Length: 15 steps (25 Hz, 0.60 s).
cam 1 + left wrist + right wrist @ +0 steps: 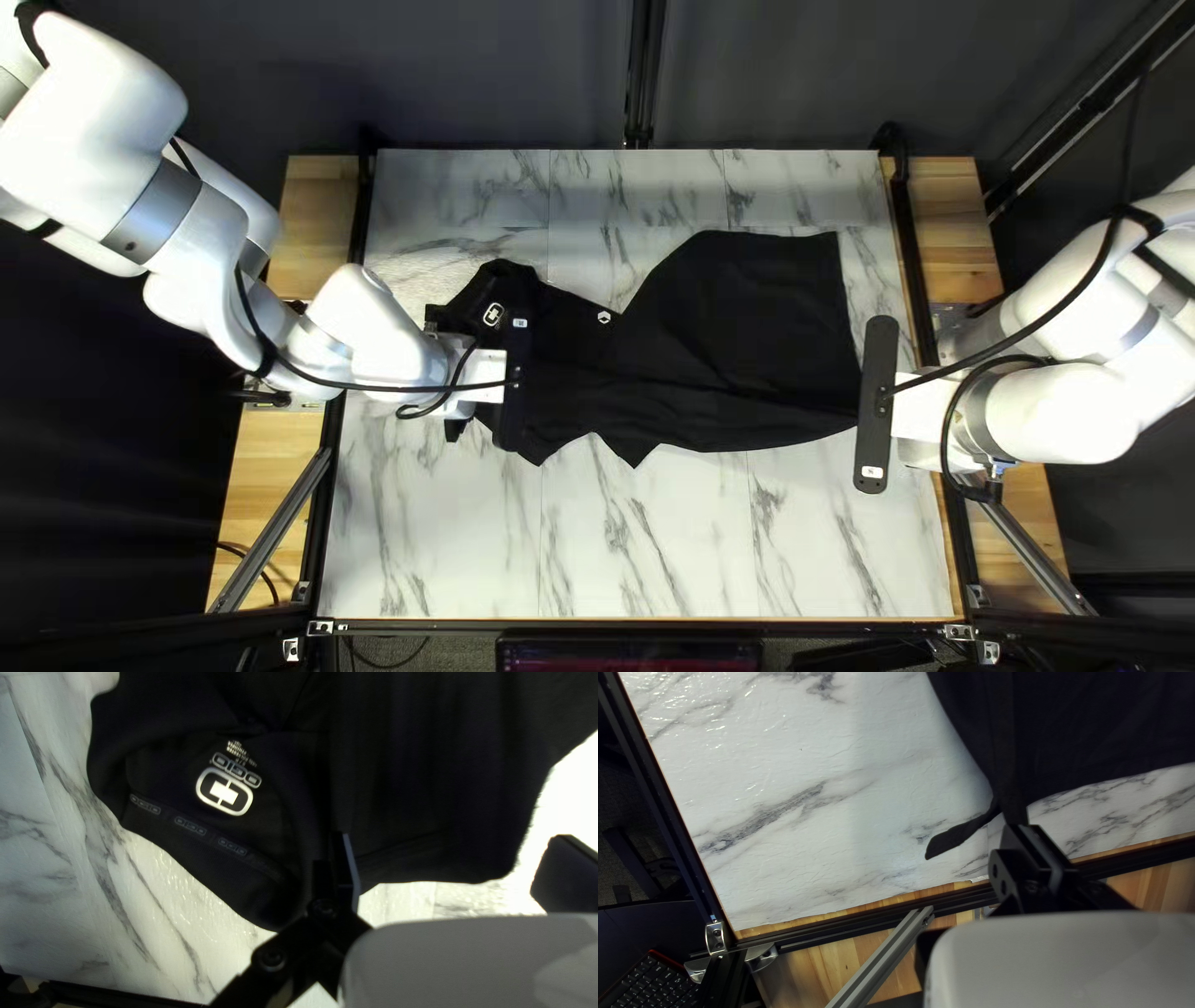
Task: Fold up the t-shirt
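Top left view, from left to right. A wooden panel (311, 237) flanks the marble-patterned surface (436, 535), and the left arm (380, 324) reaches in across it. The left claw (451, 376) is low by the neck end of the black t-shirt (759, 336). In the left wrist view its fingers (346, 865) stand wide apart, with nothing clamped between them; one appears beside the collar (149, 740), though whether it touches the cloth cannot be told. Pale marks show inside the neck.

The t-shirt lies spread across the middle of the surface, its neck toward the left arm and its broader lower part toward the right arm. A small white emblem (605, 317) marks the cloth between these parts, and two pointed portions of fabric extend toward the near edge.

At the right of the t-shirt is the right claw (919, 405), borne by the right arm (1071, 405). In the right wrist view this claw (1027, 829) is clamped on the bottom end of the t-shirt, which rises to the fingertips in a narrow fold; a dark flap of cloth (955, 839) projects beside it. A second wooden panel (952, 237) borders the surface on this side
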Tool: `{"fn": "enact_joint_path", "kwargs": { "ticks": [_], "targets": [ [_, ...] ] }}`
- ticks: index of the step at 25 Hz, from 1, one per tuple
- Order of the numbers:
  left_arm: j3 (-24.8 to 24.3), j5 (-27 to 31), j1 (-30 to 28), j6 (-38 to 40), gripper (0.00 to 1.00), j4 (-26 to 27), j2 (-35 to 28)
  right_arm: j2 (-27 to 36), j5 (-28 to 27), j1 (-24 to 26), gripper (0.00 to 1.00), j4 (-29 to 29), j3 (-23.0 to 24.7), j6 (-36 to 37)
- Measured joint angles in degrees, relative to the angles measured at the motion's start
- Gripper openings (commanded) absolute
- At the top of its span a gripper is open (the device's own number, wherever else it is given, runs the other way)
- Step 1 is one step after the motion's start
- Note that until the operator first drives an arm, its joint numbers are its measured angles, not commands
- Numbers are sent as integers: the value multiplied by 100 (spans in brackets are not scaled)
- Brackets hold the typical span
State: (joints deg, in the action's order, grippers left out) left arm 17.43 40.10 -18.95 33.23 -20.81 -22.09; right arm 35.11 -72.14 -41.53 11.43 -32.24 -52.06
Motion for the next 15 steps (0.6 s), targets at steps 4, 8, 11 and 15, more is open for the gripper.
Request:
{"fn": "enact_joint_path", "kwargs": {
  "ticks": [4, 8, 11, 15],
  "targets": [
    [-54, -98, 77, -140, 0, 121, 4, -5, 33, 8, 0, -10, 26, 7],
    [-23, -84, 72, -284, 0, 246, -25, 1, 38, -1, 0, -11, 36, -11],
    [34, -16, 38, -351, 0, 304, -48, 7, 31, -13, 0, -7, 36, -29],
    [177, 343, -34, -428, 0, 367, -223, 10, -69, -30, 0, 10, -55, -43]
  ]
}}
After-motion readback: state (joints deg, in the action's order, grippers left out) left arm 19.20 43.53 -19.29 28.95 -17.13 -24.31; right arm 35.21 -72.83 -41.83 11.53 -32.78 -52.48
